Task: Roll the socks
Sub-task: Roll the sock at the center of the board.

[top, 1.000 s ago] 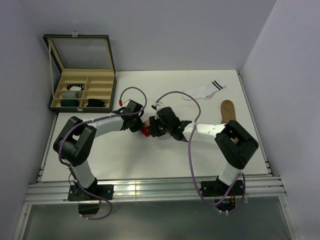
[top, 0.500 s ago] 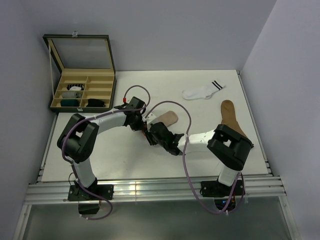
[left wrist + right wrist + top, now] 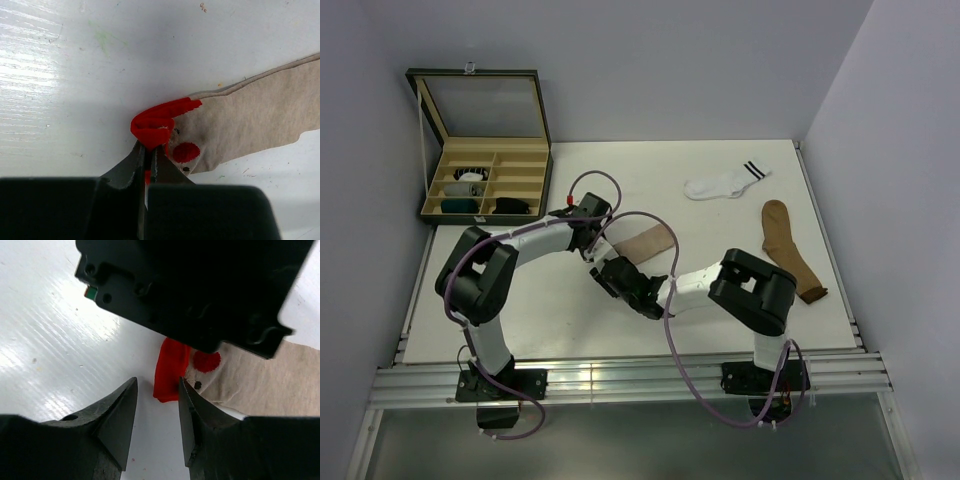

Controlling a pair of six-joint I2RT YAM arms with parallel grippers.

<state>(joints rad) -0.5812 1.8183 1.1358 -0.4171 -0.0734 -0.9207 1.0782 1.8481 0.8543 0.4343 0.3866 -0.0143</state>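
Beige sock (image 3: 250, 115) laid flat on tabletop (image 3: 75, 75); red cuff (image 3: 157, 122) folded over, pinched by left gripper (image 3: 150, 150). Right gripper (image 3: 157, 385) spread beside cuff.

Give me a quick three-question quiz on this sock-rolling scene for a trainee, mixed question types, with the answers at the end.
1. True or false: the left gripper is shut on the red cuff of the beige sock.
2. Pick one. The right gripper is: A) shut on the cuff; B) open, its jaws close to the cuff but gripping nothing; C) carrying a sock off the table.
3. Short answer: in the top view, which sock lies farthest to the right?

Key: 1 true. 2 B. 3 the brown sock.
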